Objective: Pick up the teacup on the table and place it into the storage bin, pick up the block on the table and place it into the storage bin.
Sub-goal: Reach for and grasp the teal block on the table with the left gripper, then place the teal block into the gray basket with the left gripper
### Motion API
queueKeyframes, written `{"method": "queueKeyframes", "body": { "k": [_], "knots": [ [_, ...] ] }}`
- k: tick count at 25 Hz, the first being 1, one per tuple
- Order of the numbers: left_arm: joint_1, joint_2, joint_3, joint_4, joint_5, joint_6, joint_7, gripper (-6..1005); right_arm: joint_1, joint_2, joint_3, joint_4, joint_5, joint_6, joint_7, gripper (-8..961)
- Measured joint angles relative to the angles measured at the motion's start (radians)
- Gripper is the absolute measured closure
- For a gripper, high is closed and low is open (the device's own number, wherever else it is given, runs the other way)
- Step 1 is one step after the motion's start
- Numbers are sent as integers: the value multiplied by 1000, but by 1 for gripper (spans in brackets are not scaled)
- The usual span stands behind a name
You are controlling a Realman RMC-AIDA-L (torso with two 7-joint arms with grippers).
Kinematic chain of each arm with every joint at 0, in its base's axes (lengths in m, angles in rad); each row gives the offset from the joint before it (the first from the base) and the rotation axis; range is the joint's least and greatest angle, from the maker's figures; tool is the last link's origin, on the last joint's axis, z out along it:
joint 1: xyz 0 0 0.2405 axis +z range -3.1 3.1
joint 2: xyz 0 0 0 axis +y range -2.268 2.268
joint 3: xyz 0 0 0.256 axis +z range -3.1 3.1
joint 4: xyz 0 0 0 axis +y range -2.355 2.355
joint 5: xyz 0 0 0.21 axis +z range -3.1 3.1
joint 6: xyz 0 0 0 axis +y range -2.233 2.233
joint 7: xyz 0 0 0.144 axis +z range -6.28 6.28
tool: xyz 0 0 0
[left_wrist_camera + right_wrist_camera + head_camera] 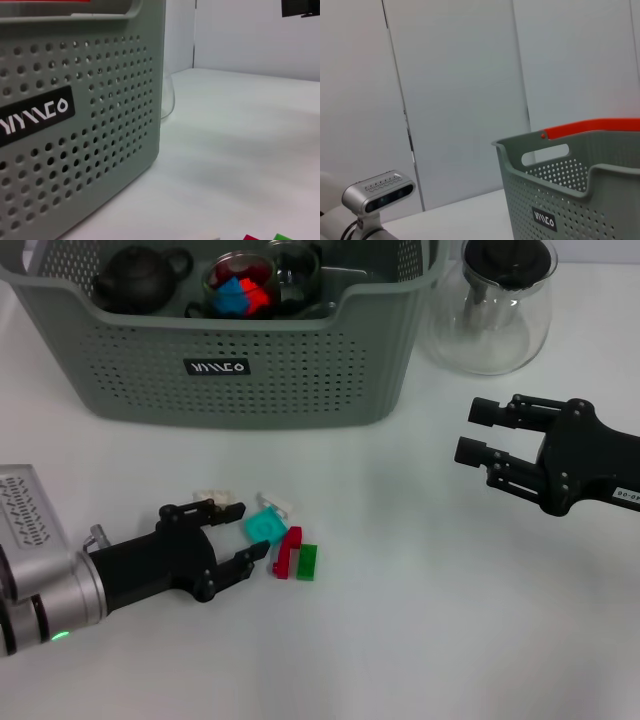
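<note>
**Left gripper reaching low at the blocks**

Your left gripper (232, 532) is lying low over the table (420, 620), fingers spread, just beside the teal block (264, 527). Your right gripper (478, 432) is hovering open, well apart. The storage bin (240, 360) is sitting behind, holding a teacup (240, 285).

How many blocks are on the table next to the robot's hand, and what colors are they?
White blocks: 2
Teal block: 1
Red block: 1
Green block: 1
Total: 5 blocks on the table, lying in front of the open left gripper.
</note>
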Motion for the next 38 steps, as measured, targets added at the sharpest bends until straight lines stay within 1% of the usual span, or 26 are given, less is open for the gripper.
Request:
{"method": "queueKeyframes", "body": {
  "k": [7,17,25,28,32,35,36,38],
  "knots": [
    [-12,-2,0,-21,0,-13,35,494,0,0,1,1,0,0,0,448],
    [-29,-2,-4,-36,-3,-37,37,541,1,0,0,1,0,0,0,448],
    [-36,2,2,-18,5,-25,-35,578,0,0,1,1,0,0,0,448],
    [-13,3,-6,22,1,57,-53,592,0,-1,14,1,0,-4,0,448],
    [21,6,-62,142,-4,247,-178,586,0,-2,22,1,0,-6,0,449],
    [20,20,-144,235,-17,430,-306,582,0,-2,25,1,0,-7,0,449],
    [9,30,-187,262,-35,501,-359,581,0,-1,25,1,0,-7,0,449],
    [-17,49,-247,295,-83,594,-454,578,1,-1,25,2,0,-5,0,449]
  ]
}}
